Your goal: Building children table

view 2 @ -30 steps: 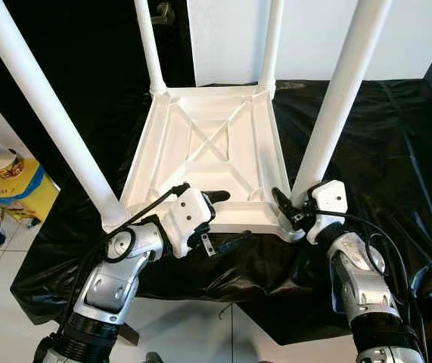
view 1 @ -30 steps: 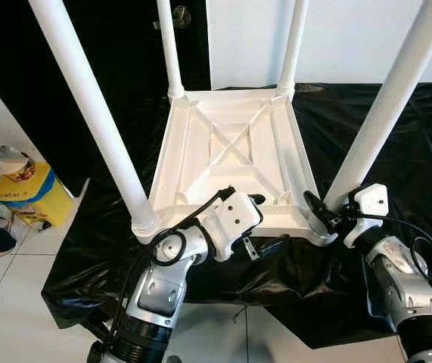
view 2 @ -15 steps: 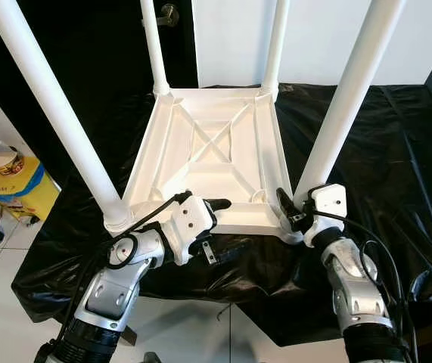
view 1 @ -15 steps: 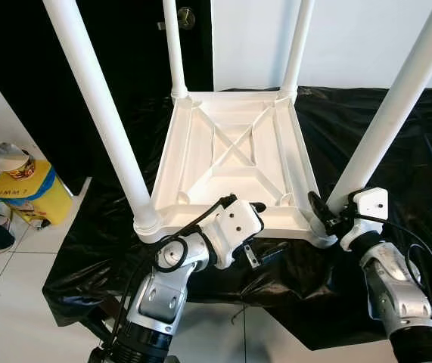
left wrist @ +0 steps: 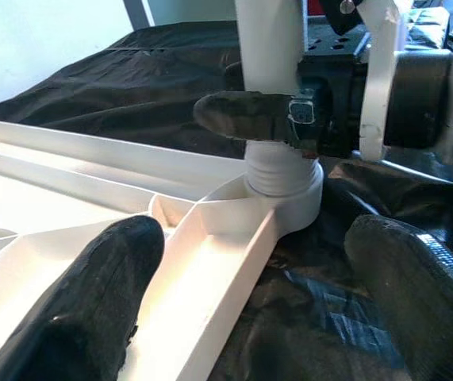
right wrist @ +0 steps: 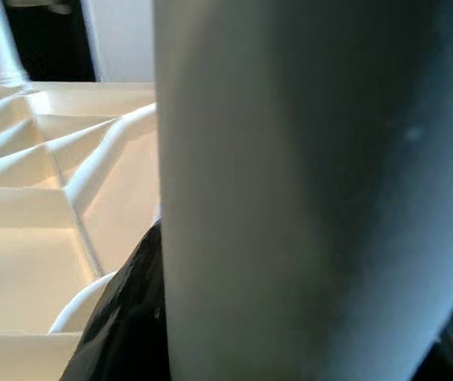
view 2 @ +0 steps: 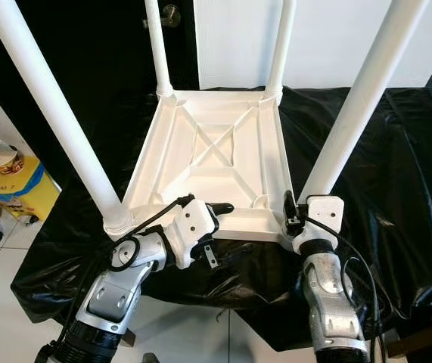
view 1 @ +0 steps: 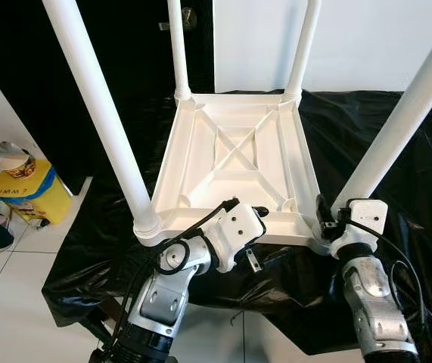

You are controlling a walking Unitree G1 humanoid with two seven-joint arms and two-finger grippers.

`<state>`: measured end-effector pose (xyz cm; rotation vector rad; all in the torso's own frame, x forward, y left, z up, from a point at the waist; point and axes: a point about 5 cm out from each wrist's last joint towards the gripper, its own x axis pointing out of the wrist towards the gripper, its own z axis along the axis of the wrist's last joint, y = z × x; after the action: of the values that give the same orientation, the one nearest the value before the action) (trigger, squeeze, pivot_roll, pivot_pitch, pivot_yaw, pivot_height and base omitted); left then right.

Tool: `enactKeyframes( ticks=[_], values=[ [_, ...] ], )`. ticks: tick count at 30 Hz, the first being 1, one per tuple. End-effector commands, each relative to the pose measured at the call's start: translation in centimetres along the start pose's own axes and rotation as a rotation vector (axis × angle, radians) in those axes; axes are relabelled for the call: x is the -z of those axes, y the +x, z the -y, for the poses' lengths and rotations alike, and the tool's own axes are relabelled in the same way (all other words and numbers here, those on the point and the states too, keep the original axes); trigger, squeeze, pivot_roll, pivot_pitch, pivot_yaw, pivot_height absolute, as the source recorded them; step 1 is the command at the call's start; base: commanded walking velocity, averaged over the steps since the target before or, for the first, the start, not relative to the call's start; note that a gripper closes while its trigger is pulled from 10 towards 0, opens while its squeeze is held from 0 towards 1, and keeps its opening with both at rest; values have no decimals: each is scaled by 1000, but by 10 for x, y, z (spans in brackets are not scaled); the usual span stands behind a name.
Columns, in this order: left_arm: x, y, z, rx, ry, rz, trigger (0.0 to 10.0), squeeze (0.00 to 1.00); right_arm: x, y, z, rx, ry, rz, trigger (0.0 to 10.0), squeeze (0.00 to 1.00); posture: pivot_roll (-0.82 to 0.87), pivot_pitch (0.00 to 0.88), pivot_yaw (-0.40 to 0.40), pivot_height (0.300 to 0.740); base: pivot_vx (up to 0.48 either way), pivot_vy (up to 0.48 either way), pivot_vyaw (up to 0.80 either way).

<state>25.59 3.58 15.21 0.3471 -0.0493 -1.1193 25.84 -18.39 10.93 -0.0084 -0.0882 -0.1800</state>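
White plastic table (view 1: 234, 159) inverted | left pincer (view 1: 255, 236) spread astride rim | right pincer (view 2: 291, 215) clasps leg (view 2: 352, 113)

yellow bag (view 1: 30, 195), blue band, reads approx. "UMM?"

White children's table (view 1: 234, 162) upside down.
I see its four legs pointing up, top resting on black sheeting.

Surface draped in black plastic sheet (view 1: 397, 136).

An upturned white children's table (view 1: 234, 162) rests directly on the crinkled sheet, its four legs pointing up; the sheet hangs over the edge at 6 o'clock, above the pale tiled floor (view 1: 19, 295).
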Motion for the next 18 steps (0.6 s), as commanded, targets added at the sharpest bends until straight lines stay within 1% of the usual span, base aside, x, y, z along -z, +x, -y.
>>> enactKeyframes(
  ticks=[1, 2, 3, 8, 12, 15, 17, 18],
  values=[
    [5, -2, -4, -85, -20, -18, 10000, 0, 24, -12, 6, 65, -18, -132, 10000, 0, -99, 0, 2, 740, 0, 0, 0],
    [5, -2, -4, -85, -20, -18, 10000, 0, 24, -12, 6, 65, -18, -132, 10000, 0, -99, 0, 2, 740, 0, 0, 0],
    [5, -3, -3, -87, -23, -20, 10000, 0, 25, -15, 2, 85, -14, -146, 10000, 0, -99, 0, 3, 740, 0, 0, 0],
    [5, -3, -5, -84, -21, -17, 10000, 0, 26, -18, -5, 83, -14, -155, 10000, 0, -111, 0, 15, 740, 0, 0, 0],
    [4, -2, -7, -78, -16, -14, 10000, 0, 22, -19, -6, 80, -16, -148, 10000, 0, -121, 0, 20, 740, 0, 0, 0],
    [-1, -2, -13, -88, -33, 9, 10000, 0, 13, -17, -4, 36, -18, -106, 10000, 0, -126, 11, 13, 740, 0, 0, 0],
    [-1, -2, -13, -88, -33, 9, 10000, 0, 13, -17, -4, 36, -18, -106, 10000, 0, -126, 11, 13, 740, 0, 0, 0],
    [-1, -2, -14, -92, -38, 11, 10000, 0, 10, -15, -3, 10, -18, -91, 10000, 1000, -122, 21, 7, 740, 0, 0, 0]
  ],
)
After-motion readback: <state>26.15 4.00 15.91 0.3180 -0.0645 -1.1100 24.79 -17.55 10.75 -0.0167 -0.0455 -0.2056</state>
